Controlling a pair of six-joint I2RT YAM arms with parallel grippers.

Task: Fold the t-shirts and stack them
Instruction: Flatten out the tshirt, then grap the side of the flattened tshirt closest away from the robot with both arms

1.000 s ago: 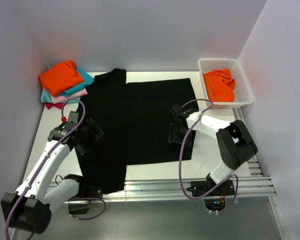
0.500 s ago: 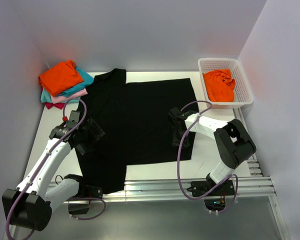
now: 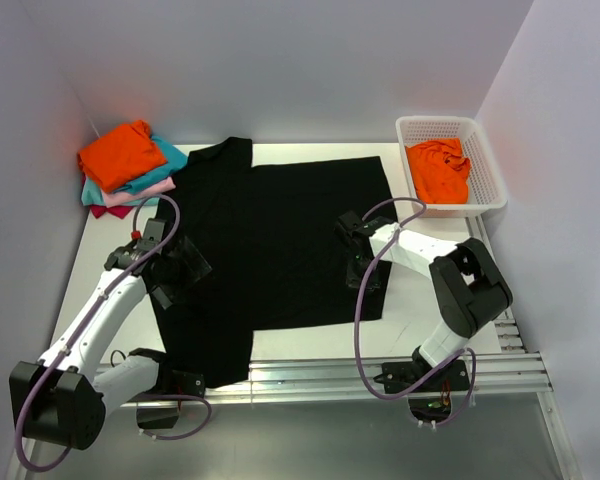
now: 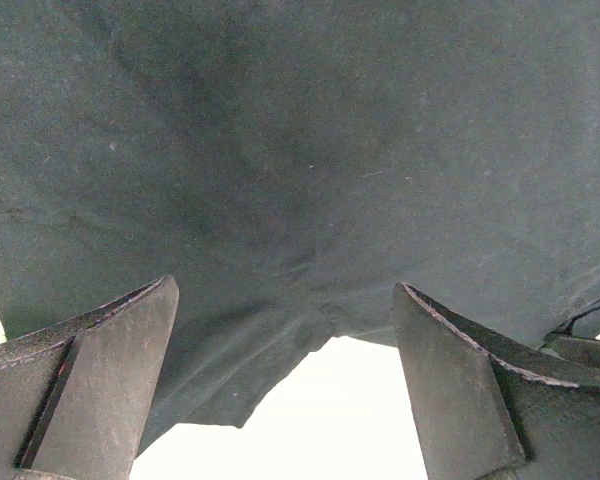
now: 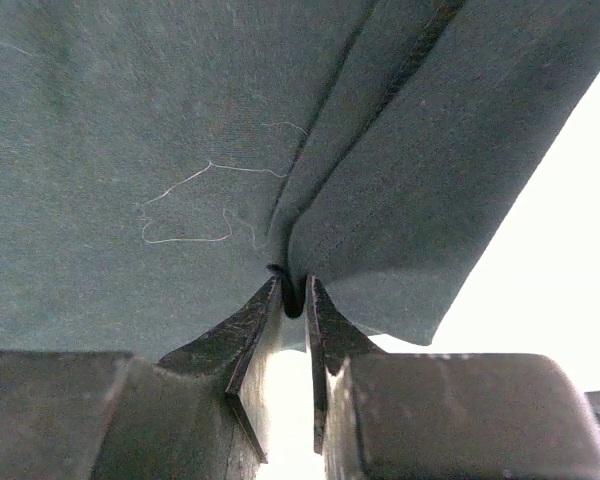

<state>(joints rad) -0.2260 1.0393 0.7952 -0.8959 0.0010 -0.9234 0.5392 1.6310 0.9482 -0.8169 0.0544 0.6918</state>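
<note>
One large black t-shirt (image 3: 270,240) lies spread flat across the middle of the white table (image 3: 310,345), its neck end toward the far left and its hem along the right. One sleeve reaches the near edge at the left.

At the right edge of the shirt, the right gripper (image 3: 353,256) is clenched on a raised pleat of the black cloth. In the right wrist view its fingers (image 5: 255,320) are pressed almost together with the fold pinched between their tips.

Over the left part of the shirt, the left gripper (image 3: 180,265) hovers with its fingers (image 4: 130,350) spread wide and nothing between them. The left wrist view shows black fabric and a strip of bare table below.

In the far left corner sits a stack of folded shirts: a folded orange t-shirt (image 3: 120,153) on top, then a teal t-shirt (image 3: 168,158), a pink t-shirt (image 3: 148,190) and a magenta t-shirt (image 3: 104,210).

At the far right stands a white lattice basket (image 3: 492,185) holding a crumpled orange t-shirt (image 3: 440,168).
</note>
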